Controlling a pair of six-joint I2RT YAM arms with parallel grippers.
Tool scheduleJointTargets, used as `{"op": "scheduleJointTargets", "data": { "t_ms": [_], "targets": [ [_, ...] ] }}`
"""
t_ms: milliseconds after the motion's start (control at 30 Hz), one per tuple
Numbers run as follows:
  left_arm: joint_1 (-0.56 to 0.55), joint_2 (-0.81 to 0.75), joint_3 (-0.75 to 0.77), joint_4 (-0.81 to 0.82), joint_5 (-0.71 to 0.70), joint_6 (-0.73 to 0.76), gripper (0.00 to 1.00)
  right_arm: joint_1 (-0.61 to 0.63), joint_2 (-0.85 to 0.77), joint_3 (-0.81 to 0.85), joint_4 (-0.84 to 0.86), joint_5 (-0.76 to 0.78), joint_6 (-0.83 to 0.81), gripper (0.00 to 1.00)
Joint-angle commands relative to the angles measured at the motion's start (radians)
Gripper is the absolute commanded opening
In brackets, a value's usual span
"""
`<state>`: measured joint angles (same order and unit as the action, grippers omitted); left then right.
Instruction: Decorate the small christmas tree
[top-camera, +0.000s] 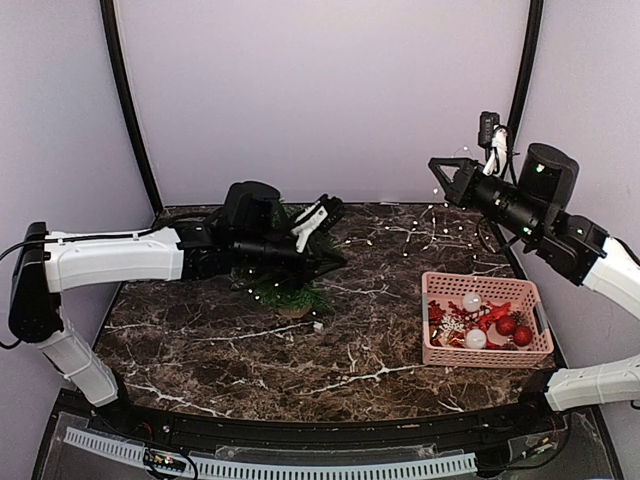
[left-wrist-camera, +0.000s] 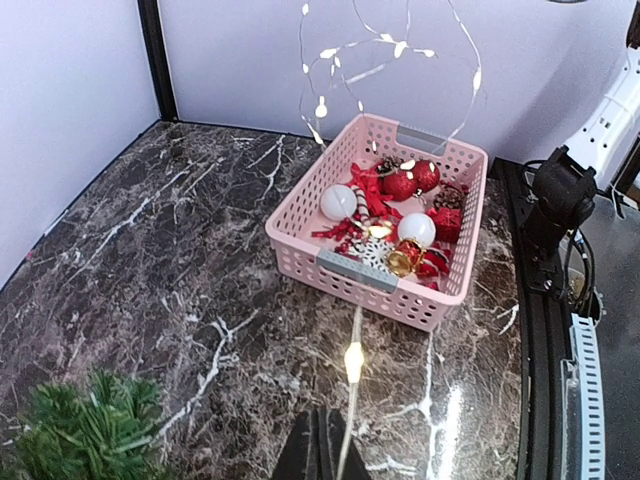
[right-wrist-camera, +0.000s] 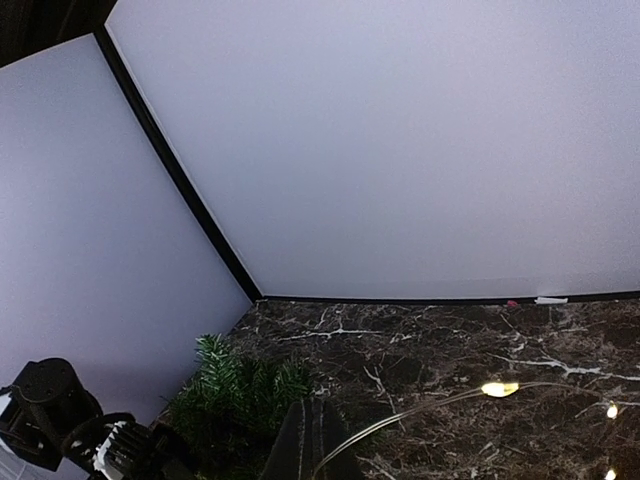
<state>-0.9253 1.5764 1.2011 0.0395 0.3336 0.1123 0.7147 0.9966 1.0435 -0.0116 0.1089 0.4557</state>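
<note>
Barely getting going: left gripper (left-wrist-camera: 318, 428) and right gripper (right-wrist-camera: 312, 425) are each pinching the light string (left-wrist-camera: 352, 360) tight, the small christmas tree (top-camera: 295, 295) is sitting bauble-free under the left arm (top-camera: 120, 255), and the ornaments (left-wrist-camera: 385, 225) are lying in the pink basket (left-wrist-camera: 400, 295).

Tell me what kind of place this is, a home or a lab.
Probably a robot test booth, not a home: plain lilac walls and black posts enclose a marble-look table, and the left arm and right arm bolted at its near edge hold a light string.
</note>
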Motion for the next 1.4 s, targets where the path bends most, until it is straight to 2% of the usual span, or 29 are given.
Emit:
{"op": "scheduleJointTargets", "data": {
  "t_ms": [0,433,600,633,700,733,800,967,1167,1367],
  "targets": [
    [-0.003,0.059,0.093,0.018,-0.031,0.051,0.00,0.008,-0.001,-0.014,0.016,0.111,0.015,0.00],
    [-0.004,0.203,0.207,-0.018,-0.103,0.091,0.00,0.007,0.068,-0.007,0.033,0.169,0.023,0.00],
    [-0.004,0.214,0.223,-0.009,-0.065,0.073,0.02,0.008,0.077,-0.004,0.032,0.199,0.014,0.00],
    [-0.003,0.211,0.229,-0.012,-0.048,0.070,0.05,0.008,0.079,-0.001,0.029,0.209,0.008,0.00],
    [-0.003,0.196,0.231,-0.014,-0.031,0.054,0.17,0.007,0.086,0.008,0.023,0.232,-0.007,0.00],
    [-0.003,0.179,0.230,-0.013,-0.028,0.050,0.28,0.006,0.092,0.016,0.020,0.242,-0.014,0.00],
    [-0.004,0.148,0.218,-0.016,-0.025,0.036,0.39,0.005,0.108,0.032,0.015,0.261,-0.029,0.00],
    [-0.003,0.057,0.183,-0.032,-0.047,0.007,0.62,-0.008,0.158,0.079,0.015,0.283,-0.058,0.00],
    [-0.003,-0.064,0.139,-0.112,-0.116,0.015,0.76,-0.045,0.212,0.127,0.016,0.252,-0.061,0.00],
    [-0.004,-0.171,0.051,-0.097,-0.185,0.050,0.82,-0.059,0.186,0.119,-0.022,0.255,-0.041,0.00]
  ]
}}
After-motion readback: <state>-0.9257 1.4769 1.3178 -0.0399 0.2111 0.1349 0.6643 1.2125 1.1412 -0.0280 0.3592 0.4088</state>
